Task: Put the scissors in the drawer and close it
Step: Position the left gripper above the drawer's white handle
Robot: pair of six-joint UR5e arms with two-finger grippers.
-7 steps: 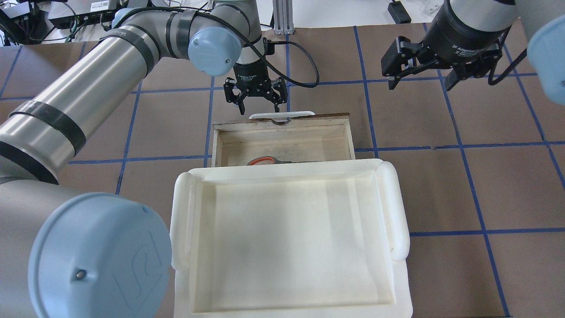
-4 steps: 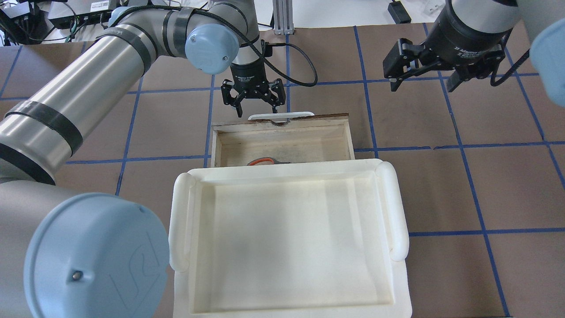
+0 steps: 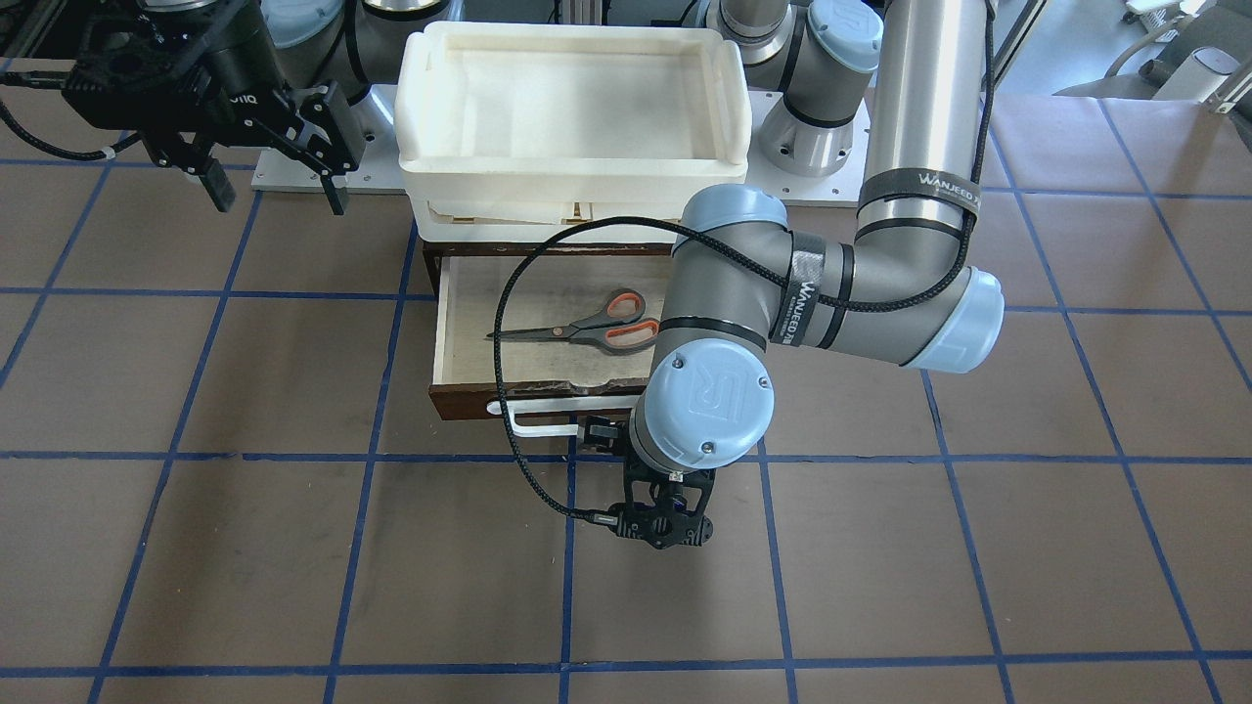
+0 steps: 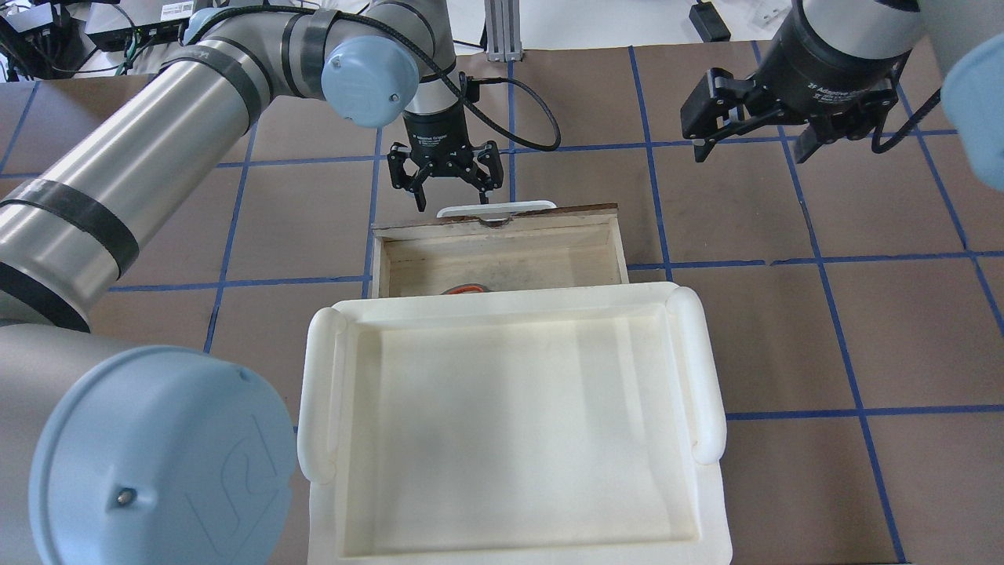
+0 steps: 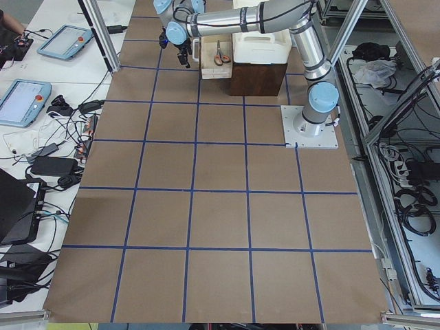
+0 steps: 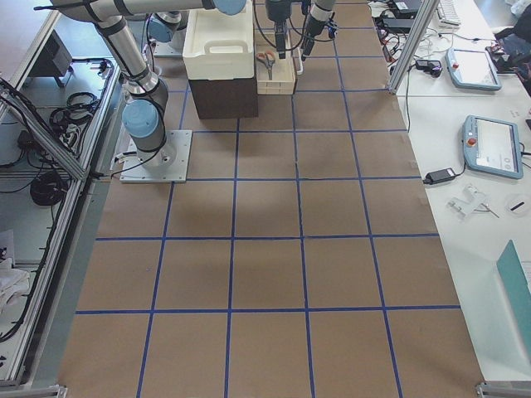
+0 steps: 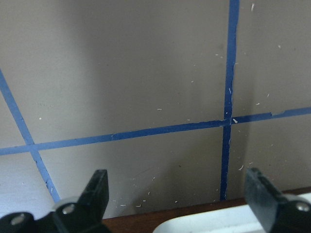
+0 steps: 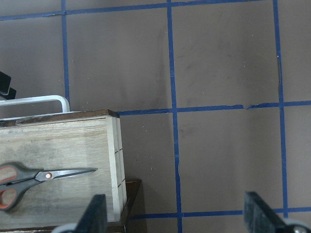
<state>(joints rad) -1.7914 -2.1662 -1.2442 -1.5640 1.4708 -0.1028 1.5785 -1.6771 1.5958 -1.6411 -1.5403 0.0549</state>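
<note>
The scissors [image 3: 587,323], grey handles lined in orange-red, lie inside the open wooden drawer [image 3: 460,332]. In the overhead view only an orange sliver of the scissors [image 4: 468,289] shows past the tray's edge. They also show in the right wrist view [image 8: 29,177]. The drawer [image 4: 502,263] has a dark front panel and a white bar handle [image 4: 494,208]. My left gripper [image 4: 453,200] is open and empty, just beyond the handle and low over the table, with the handle's edge [image 7: 233,225] below its fingers. My right gripper [image 4: 751,151] is open and empty, raised to the drawer's right.
A large white plastic tray [image 4: 318,392] sits on the dark cabinet [image 5: 258,75] that houses the drawer, and overhangs the drawer's rear. The brown table [image 4: 784,329] has blue tape grid lines. The left arm reaches past the drawer's side.
My left gripper has shifted a little left beyond the handle. The drawer has slid slightly under the tray, so less of the scissors shows. The right gripper has hardly moved.
</note>
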